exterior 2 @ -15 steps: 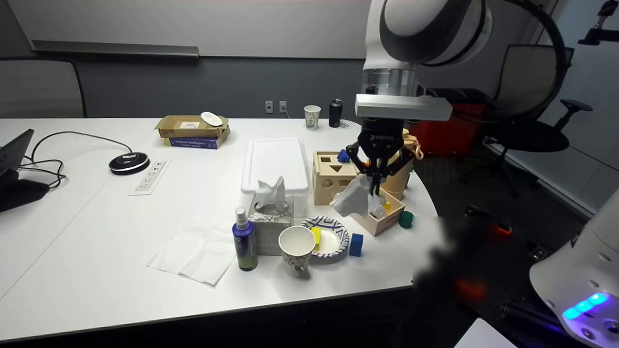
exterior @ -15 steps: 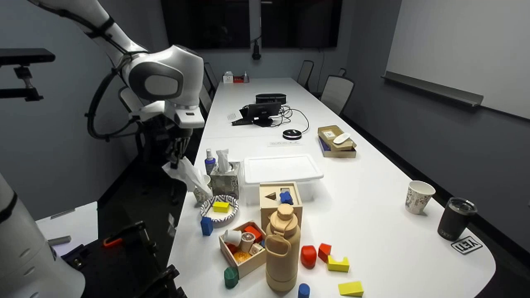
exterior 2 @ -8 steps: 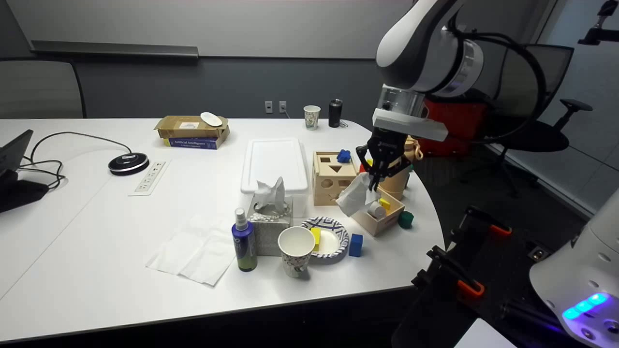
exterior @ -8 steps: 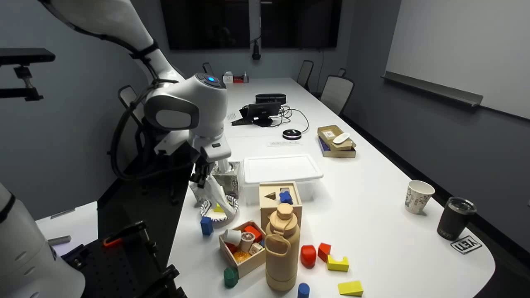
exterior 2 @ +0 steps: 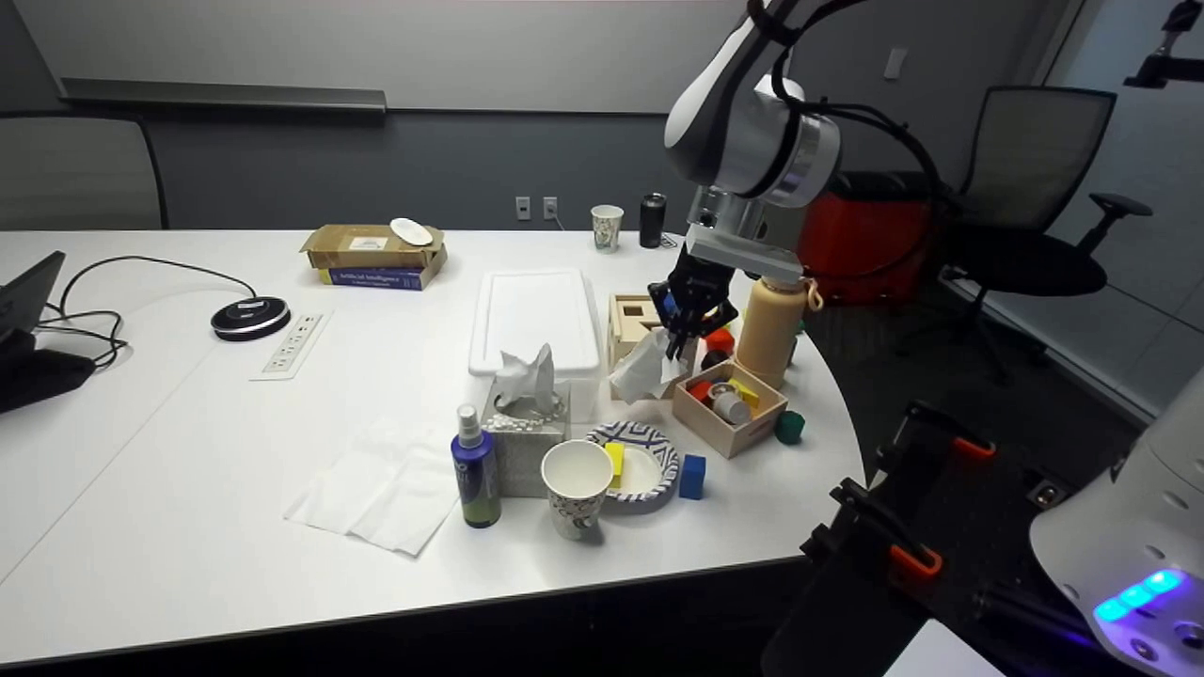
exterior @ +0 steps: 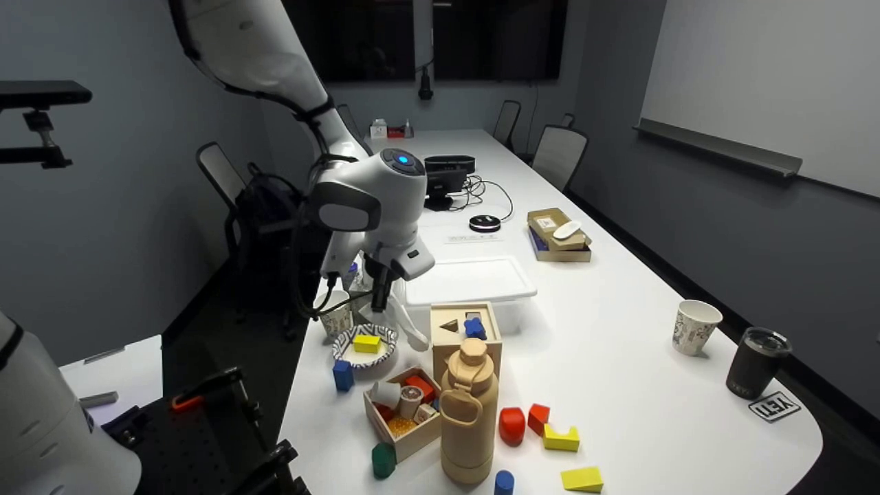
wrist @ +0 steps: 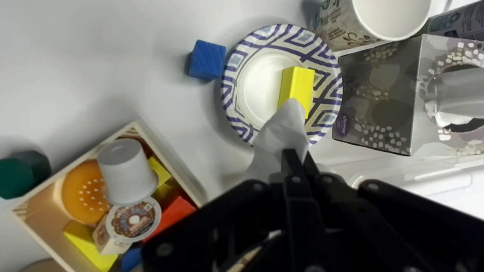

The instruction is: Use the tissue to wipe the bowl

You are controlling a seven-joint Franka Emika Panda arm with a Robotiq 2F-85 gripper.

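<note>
You have the tissue (wrist: 280, 132) pinched in the tool (wrist: 300, 158). The bowl (wrist: 259, 88) lies beyond it, toward the wrist view's top

The tissue (wrist: 280, 130) is matt paper, the bowl (wrist: 261, 87) smooth paper, the crate (exterior 2: 704, 428) wood.

In an exterior view, the jaws pinch a crumpled white tissue (exterior 2: 643, 367) over the tabletop (exterior 2: 198, 461), partly hiding a wooden shape box (exterior 2: 623, 322). A patterned bowl (exterior 2: 644, 470) holds a yellow block (exterior 2: 614, 464) and sits between a paper cup (exterior 2: 576, 494) and a blue block (exterior 2: 692, 478). A tissue box (exterior 2: 529, 451) and spray bottle (exterior 2: 477, 475) stand near the cup; a white sheet (exterior 2: 381, 489) lies flat beside the bottle.
</note>
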